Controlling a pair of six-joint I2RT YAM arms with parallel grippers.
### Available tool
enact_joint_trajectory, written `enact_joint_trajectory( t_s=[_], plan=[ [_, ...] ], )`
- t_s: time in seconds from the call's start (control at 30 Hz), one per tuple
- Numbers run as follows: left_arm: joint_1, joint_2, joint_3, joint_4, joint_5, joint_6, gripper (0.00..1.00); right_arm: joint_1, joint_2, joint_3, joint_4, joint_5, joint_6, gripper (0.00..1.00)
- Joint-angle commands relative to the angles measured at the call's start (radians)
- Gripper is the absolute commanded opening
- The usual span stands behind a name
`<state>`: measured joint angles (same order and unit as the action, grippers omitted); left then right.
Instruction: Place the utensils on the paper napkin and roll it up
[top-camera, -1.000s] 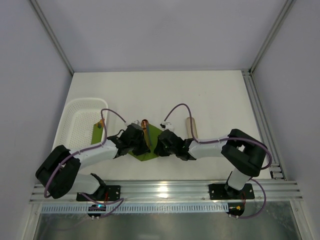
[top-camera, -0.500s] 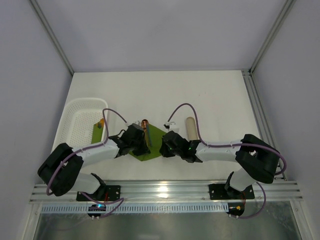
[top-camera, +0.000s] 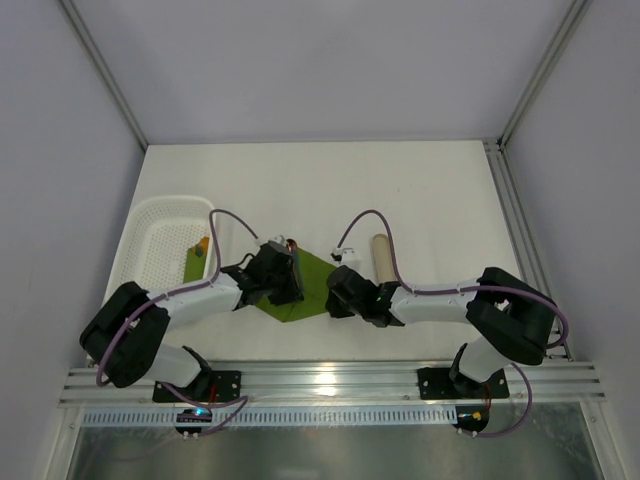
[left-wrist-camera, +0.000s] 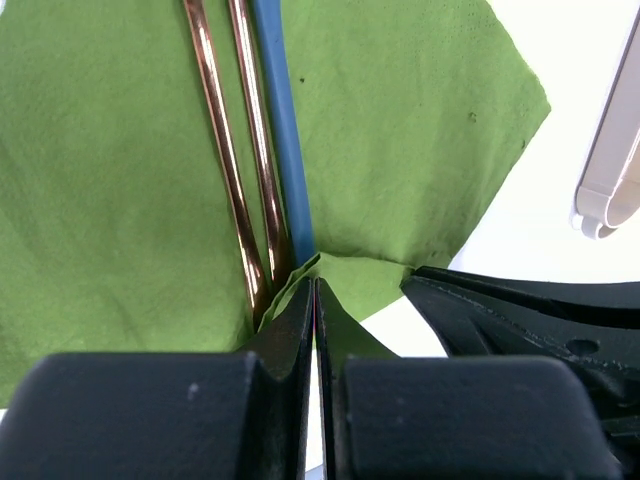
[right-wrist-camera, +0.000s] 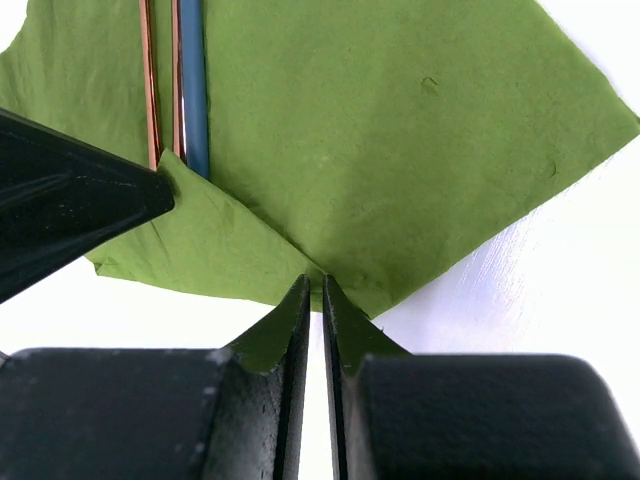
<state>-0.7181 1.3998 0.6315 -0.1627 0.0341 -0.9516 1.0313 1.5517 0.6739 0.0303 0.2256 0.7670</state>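
The olive-green paper napkin (top-camera: 312, 276) (left-wrist-camera: 400, 130) (right-wrist-camera: 400, 150) lies on the white table between my two grippers. The copper utensils (top-camera: 290, 244) (left-wrist-camera: 226, 150) (right-wrist-camera: 148, 80) lie side by side on it, a blue handle (left-wrist-camera: 283, 130) beside them. The napkin's near corner is folded up over the handle ends. My left gripper (top-camera: 284, 286) (left-wrist-camera: 316, 284) is shut on that folded flap. Beside it, my right gripper (top-camera: 334, 291) (right-wrist-camera: 311, 284) rests its tips at the fold's edge. Its jaws stand a narrow slit apart with nothing between them.
A pale beige oblong piece (top-camera: 381, 255) lies right of the napkin. A white mesh basket (top-camera: 150, 215) stands at the left. At its near right corner sit a second green sheet (top-camera: 196, 266) and a small orange thing (top-camera: 203, 243).
My right gripper has drawn back to the right, off the napkin's middle, and its jaws have parted slightly. My left gripper has stayed almost where it was.
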Motion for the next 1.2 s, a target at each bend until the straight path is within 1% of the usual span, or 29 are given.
enact_joint_trajectory(
  t_s=[0.0,0.17,0.2,0.37,0.53,0.77,0.93,0.97,1.03,1.1,1.17],
  plan=[
    [-0.001,0.019,0.039,-0.008,-0.020,0.036,0.00,0.004,0.008,-0.011,-0.018,0.043,0.015,0.13],
    [-0.001,0.018,0.031,0.008,0.007,0.028,0.00,0.004,0.021,-0.013,0.005,0.038,0.003,0.13],
    [-0.001,0.018,0.031,0.009,0.030,0.027,0.00,0.004,0.027,-0.004,0.002,0.037,0.000,0.13],
    [-0.001,0.013,0.004,0.080,0.084,-0.004,0.00,0.004,0.031,0.009,0.000,0.032,-0.006,0.13],
    [-0.001,0.050,0.000,0.117,0.119,-0.018,0.00,0.004,0.025,0.003,0.000,0.035,-0.002,0.13],
    [-0.001,0.091,-0.010,0.121,0.089,-0.026,0.00,0.004,-0.015,0.000,-0.013,0.034,-0.003,0.14],
    [-0.001,0.102,-0.019,0.120,0.076,-0.026,0.00,0.001,-0.105,-0.007,-0.076,0.060,-0.012,0.24],
    [-0.001,0.102,-0.018,0.120,0.076,-0.026,0.00,-0.008,-0.122,-0.014,-0.082,0.060,-0.014,0.29],
    [-0.001,0.100,-0.021,0.120,0.075,-0.024,0.00,-0.028,-0.175,-0.045,-0.086,0.051,-0.017,0.34],
    [-0.001,0.097,-0.021,0.120,0.073,-0.024,0.00,-0.079,-0.226,-0.088,-0.058,0.005,-0.021,0.41],
    [-0.001,0.100,-0.021,0.120,0.072,-0.022,0.00,-0.129,-0.252,-0.120,-0.038,-0.025,-0.029,0.53]
  ],
)
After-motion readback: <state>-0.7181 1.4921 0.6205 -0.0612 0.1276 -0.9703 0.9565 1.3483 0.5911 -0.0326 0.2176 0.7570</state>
